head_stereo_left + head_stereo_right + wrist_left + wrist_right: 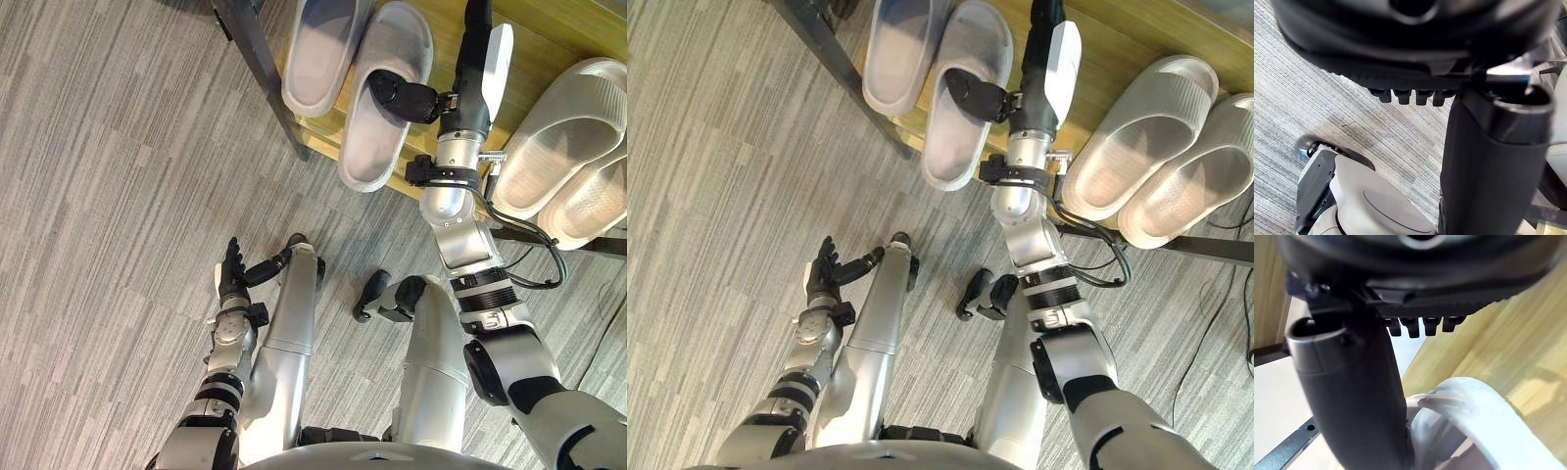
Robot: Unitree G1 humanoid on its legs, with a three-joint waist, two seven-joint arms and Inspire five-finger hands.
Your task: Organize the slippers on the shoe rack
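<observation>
The right hand (468, 80) is lying open on the shoe rack (539, 47) w/ its thumb resting on the grey slipper (367, 147) that's overhanging the front edge, so it prob. wants nudging back slowly, square w/ its mate (321, 49), while the left hand (231, 270) is hanging open near the floor.

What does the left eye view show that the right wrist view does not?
The left eye view adds the pale pair further right on the shelf, the floor and the open left hand low over it. The right wrist view adds a close look at the thumb next to the slipper's band. Both share the right hand, one grey slipper and the wooden shelf.
</observation>
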